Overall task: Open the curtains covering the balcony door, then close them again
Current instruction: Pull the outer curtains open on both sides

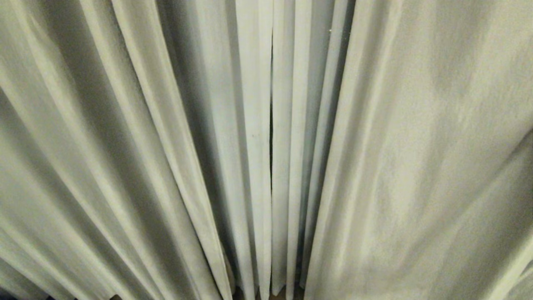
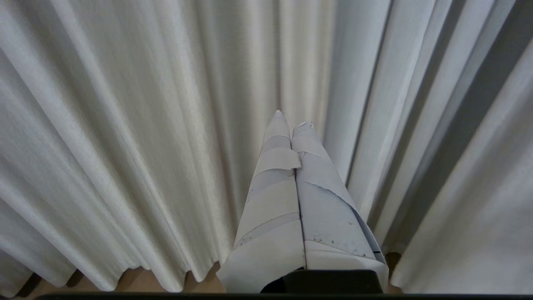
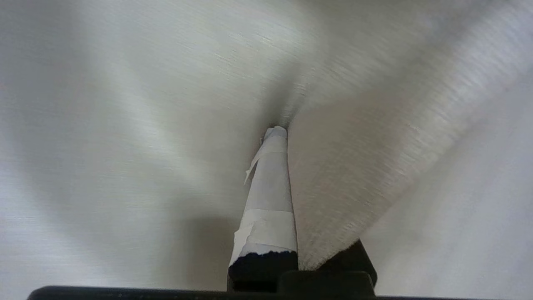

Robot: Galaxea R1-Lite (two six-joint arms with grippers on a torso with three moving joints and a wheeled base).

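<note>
Taped white fingers [image 3: 270, 183] of the right gripper [image 3: 278, 130] are closed on a fold of the curtains [image 3: 354, 196]: cloth runs down between the two fingers and drapes over one of them, hiding it, and the tips press into a dimple in the fabric. The left gripper [image 2: 291, 118] is pressed shut, its taped fingers [image 2: 275, 196] flat together and holding nothing, pointing at the curtains, tips close to the pleats. From the head, the curtains fill the view, with only a thin dark slit [image 1: 270, 125] between the panels
</note>
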